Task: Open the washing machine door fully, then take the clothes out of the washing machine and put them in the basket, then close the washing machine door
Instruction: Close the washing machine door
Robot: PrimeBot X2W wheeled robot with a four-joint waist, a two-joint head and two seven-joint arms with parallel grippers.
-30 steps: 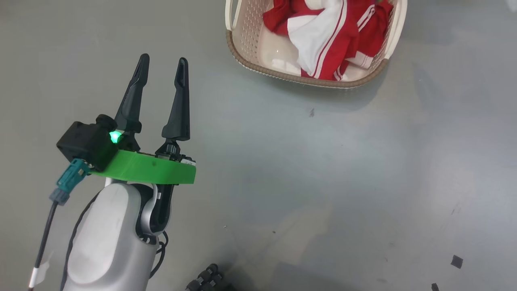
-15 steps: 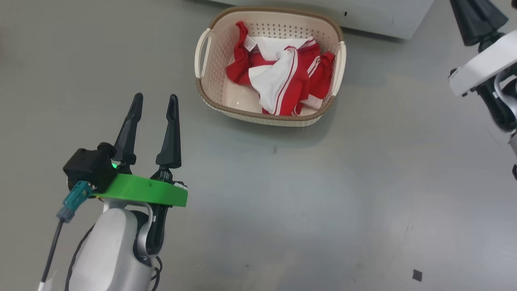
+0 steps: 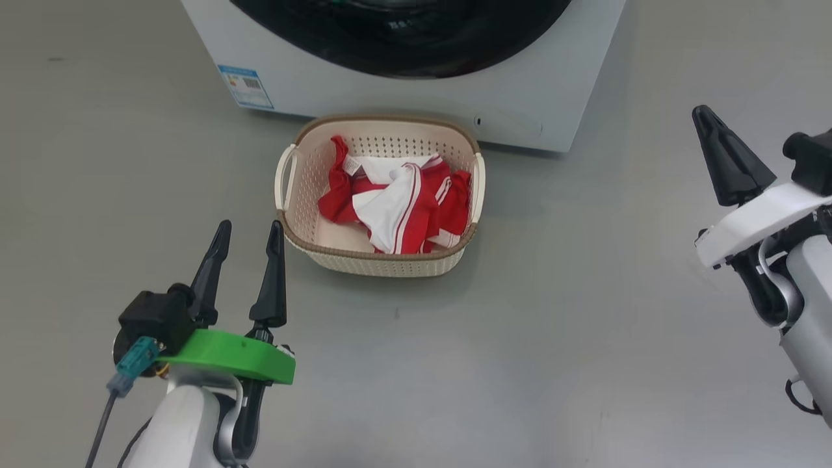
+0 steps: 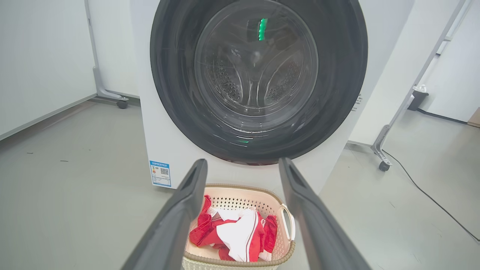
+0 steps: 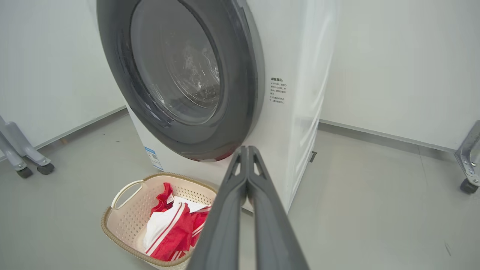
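We are facing the washing machine, and everything else is arranging itself around it. Its door is lying flat against the machine's front in both wrist views. The drum is showing through it with nothing red inside, so we are judging the door closed, though we cannot tell whether the latch has caught. The floor is spreading out bare in front of the machine. The basket is sitting right at the foot of the machine, just below the door, and we are reading that as a deliberate spot: a short drop from the door. The clothes are lying bunched inside that basket, none trailing out toward the machine. Our left gripper is hovering back from the machine's front, toward its left side, its fingers spread wide and carrying nothing. Our right gripper is hanging off the machine's right side, its fingers pressed tight together with nothing between them. We are guessing that shape suits pushing a door rather than picking cloth.
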